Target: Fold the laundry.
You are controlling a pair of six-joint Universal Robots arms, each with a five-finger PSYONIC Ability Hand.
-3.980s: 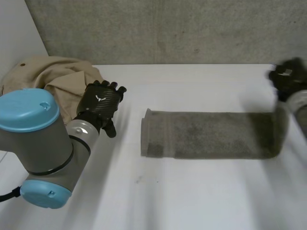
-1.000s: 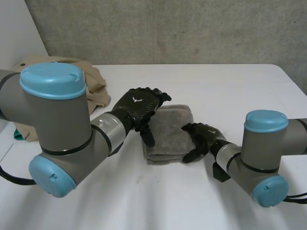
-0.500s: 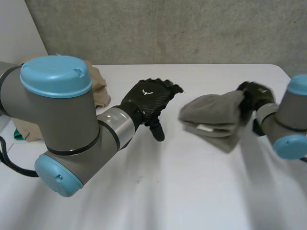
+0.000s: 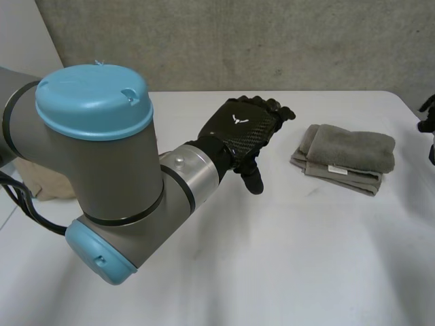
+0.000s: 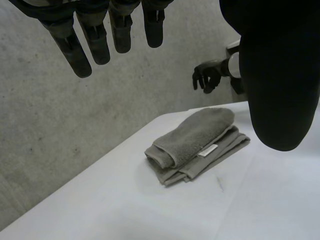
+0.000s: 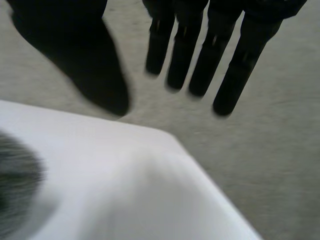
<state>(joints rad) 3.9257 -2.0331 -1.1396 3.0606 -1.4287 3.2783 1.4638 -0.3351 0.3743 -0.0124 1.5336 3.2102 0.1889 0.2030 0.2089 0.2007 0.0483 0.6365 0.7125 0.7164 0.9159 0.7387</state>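
Observation:
A grey towel, folded into a small thick bundle, lies on the right side of the white table. In the left wrist view the towel lies beyond the fingertips, a white label showing at its edge. My left hand hovers over the table's middle, to the left of the towel, fingers straight and holding nothing; its fingers and thumb are spread. My right hand hangs at the table's far right edge, clear of the towel. In its own view its fingers are straight and empty. The right hand also shows past the towel.
A beige garment lies at the table's far left, mostly hidden behind my left arm. A concrete wall stands behind the table. The table's right corner is below my right hand.
My right hand carried the folded towel to the right, set it down and let go, then drew off to the table's right edge. My left hand moved a little right.

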